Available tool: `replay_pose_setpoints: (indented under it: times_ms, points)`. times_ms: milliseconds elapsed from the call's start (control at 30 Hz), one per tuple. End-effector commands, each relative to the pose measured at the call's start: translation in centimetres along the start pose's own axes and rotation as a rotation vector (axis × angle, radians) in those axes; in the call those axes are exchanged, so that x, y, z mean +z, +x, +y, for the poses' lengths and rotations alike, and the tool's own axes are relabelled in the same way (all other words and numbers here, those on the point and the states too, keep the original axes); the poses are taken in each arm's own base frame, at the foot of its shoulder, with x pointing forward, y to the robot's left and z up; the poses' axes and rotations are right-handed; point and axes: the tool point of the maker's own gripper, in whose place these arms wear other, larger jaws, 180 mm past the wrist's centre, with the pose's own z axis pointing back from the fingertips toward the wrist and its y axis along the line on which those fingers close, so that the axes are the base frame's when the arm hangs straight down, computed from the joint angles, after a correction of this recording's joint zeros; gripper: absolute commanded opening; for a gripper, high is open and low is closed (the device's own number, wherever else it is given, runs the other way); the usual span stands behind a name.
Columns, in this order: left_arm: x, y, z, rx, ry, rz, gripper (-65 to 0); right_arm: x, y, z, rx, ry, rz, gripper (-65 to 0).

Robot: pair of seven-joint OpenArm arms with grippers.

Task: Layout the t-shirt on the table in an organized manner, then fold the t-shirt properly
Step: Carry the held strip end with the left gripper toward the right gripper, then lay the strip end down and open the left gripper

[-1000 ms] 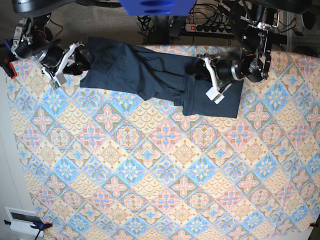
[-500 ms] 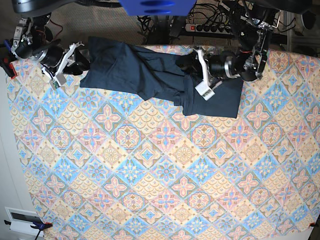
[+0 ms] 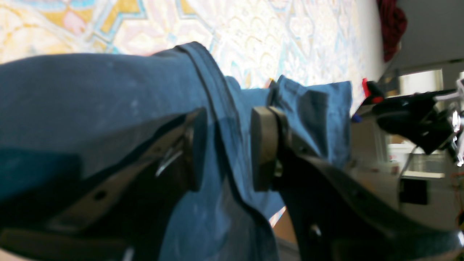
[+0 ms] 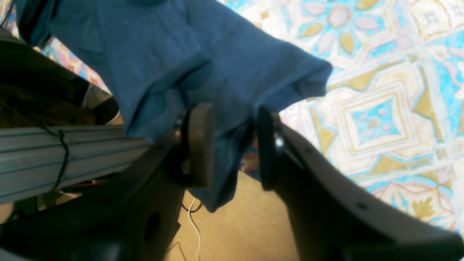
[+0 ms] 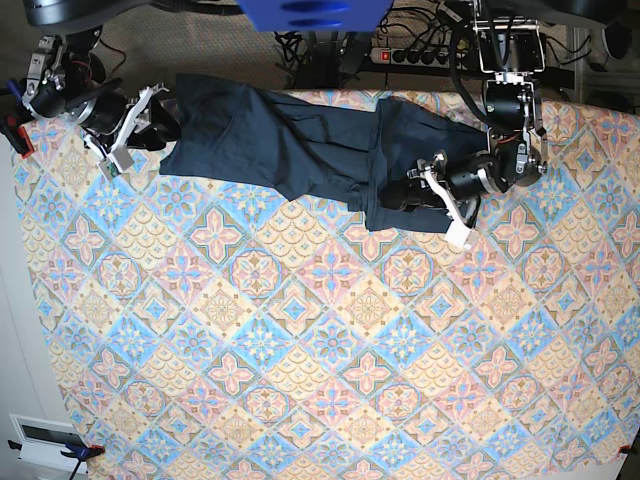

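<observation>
The dark navy t-shirt [image 5: 280, 140] lies stretched and wrinkled along the far edge of the patterned table [image 5: 300, 350]. My left gripper [image 5: 400, 195] is well above the shirt's lower right edge. In the left wrist view its fingers [image 3: 262, 145] stand apart, and a hemmed fold of the t-shirt [image 3: 90, 90] runs below the left gripper [image 3: 226, 148]. My right gripper [image 5: 160, 122] sits at the shirt's left end by the table corner. The right gripper [image 4: 233, 145] is open, with a hanging corner of the t-shirt [image 4: 163, 54] between its pads.
A power strip and cables [image 5: 420, 55] lie behind the table's far edge. A white box [image 5: 45, 440] sits off the front left corner. Under the right gripper, a grey metal rail [image 4: 54, 141] and the floor show beyond the table [image 4: 380, 108] edge.
My left gripper swung from the upper middle of the shirt's right part down to its lower edge, uncovering the cloth near the far edge. The right arm has not moved.
</observation>
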Motion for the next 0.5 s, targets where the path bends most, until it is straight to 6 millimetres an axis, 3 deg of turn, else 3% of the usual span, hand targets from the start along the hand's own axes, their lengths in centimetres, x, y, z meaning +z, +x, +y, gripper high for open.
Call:
replay_pose_setpoints:
  times_ms: [0,267,467]
  points:
    - [-0.2,1.4,-0.2,-0.002,-0.004,-0.037,-44.9,0.5,1.0,0.0,0.02,0.0,-0.031,-45.9]
    - [-3.4,-0.1,-0.8,0.023,0.036,0.011,-44.8,0.5,1.0,-0.1,0.019,-0.003,-0.032,-45.9]
    - [-6.4,-2.9,-4.2,-0.051,-0.04,0.135,-45.1,0.5,1.0,-0.1,0.019,-0.003,-0.032,-45.9]
